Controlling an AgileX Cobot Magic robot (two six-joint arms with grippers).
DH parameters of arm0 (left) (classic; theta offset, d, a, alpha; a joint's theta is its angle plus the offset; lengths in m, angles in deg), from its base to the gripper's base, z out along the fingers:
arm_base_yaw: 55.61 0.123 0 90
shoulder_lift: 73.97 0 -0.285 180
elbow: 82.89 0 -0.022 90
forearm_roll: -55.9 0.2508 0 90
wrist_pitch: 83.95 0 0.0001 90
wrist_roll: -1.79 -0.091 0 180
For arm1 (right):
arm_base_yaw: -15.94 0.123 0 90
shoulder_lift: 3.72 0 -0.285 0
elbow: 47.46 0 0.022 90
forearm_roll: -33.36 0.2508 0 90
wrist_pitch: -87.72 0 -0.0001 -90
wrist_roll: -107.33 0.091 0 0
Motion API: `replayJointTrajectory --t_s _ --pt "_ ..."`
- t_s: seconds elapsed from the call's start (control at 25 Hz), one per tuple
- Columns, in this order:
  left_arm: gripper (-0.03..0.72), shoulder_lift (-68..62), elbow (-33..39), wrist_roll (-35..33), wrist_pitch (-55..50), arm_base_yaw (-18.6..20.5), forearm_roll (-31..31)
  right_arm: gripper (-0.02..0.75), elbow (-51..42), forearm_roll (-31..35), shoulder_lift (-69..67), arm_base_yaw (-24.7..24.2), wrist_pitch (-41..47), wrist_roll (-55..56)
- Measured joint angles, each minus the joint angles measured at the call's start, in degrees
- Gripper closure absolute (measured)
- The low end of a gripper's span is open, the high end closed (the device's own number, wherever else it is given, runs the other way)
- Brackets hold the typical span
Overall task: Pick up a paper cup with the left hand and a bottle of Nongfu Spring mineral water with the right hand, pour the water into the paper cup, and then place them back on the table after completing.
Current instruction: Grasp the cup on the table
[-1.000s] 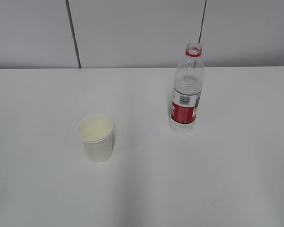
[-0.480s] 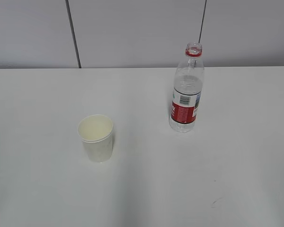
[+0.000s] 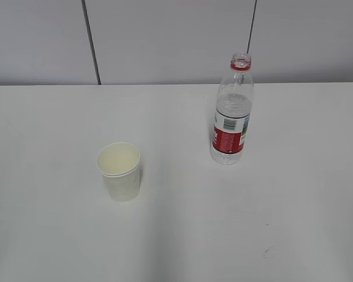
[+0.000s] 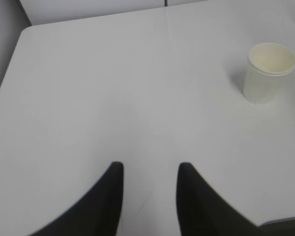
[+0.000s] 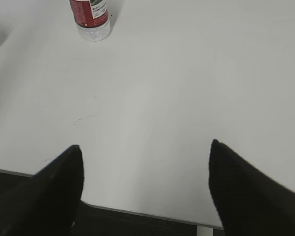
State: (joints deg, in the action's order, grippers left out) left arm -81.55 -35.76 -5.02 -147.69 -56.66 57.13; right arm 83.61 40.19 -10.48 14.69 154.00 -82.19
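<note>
A white paper cup (image 3: 119,170) stands upright and empty on the white table (image 3: 182,229), left of centre; it also shows in the left wrist view (image 4: 267,72) at the upper right. An open, uncapped clear water bottle (image 3: 231,114) with a red label stands upright right of centre; its lower part shows in the right wrist view (image 5: 91,18) at the top left. My left gripper (image 4: 150,167) is open and empty, well short of the cup. My right gripper (image 5: 145,147) is wide open and empty at the table's near edge, far from the bottle. Neither arm shows in the exterior view.
A small dark scuff mark (image 3: 269,251) lies on the table near the front right and shows in the right wrist view (image 5: 83,118). A grey panelled wall (image 3: 165,41) stands behind the table. The table's front edge (image 5: 137,211) runs under my right gripper.
</note>
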Motion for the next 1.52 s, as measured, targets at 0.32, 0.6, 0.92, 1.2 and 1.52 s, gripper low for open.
replayJointTrajectory --t_s 0.32,0.6,0.92,1.2,1.52 --pt "0.45 0.0 0.0 0.0 0.1 0.0 0.0 0.151 0.0 0.1 0.0 0.0 0.0 0.0" --pt "0.336 0.0 0.0 0.0 0.3 0.0 -0.3 0.151 0.0 0.1 0.0 0.0 0.0 0.0" --pt "0.042 0.0 -0.3 0.0 1.2 0.0 -1.2 0.151 0.2 0.1 0.0 0.0 -0.1 0.0" --pt "0.089 0.0 -1.1 0.0 19.0 0.0 -3.4 0.151 0.8 0.2 0.0 0.0 -12.5 0.0" --pt "0.101 -4.9 0.8 0.0 37.8 0.0 -3.7 0.151 -0.5 0.2 -4.8 0.0 -31.4 -2.2"
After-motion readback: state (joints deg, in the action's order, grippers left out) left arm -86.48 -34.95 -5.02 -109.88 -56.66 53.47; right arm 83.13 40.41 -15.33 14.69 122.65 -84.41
